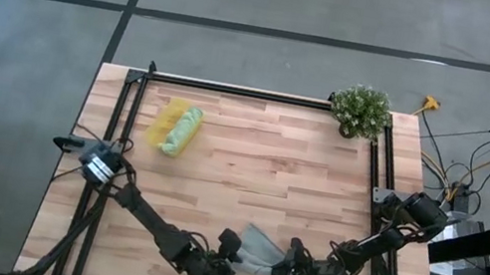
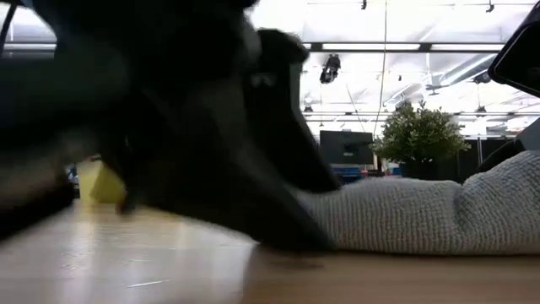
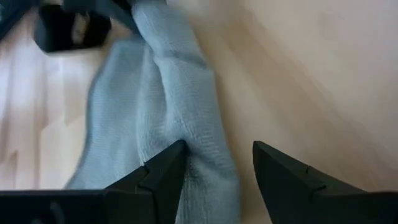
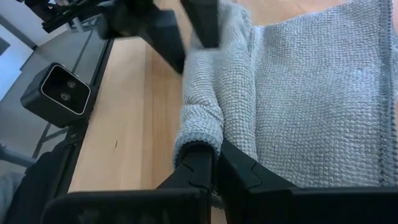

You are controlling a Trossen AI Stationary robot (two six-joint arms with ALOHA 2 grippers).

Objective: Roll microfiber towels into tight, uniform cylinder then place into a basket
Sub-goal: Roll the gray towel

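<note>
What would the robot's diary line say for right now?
grey-blue towel: partly rolled, near table edge | left end effector: open at one end | right end effector: shut on other end | green towel: in basket

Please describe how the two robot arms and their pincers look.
Both arms are dark, slim and jointed. The left arm has a white-labelled joint near its base. Each pincer, left pincer and right pincer, has two black, angular, wedge-shaped fingers. Black cables run along the right arm.
</note>
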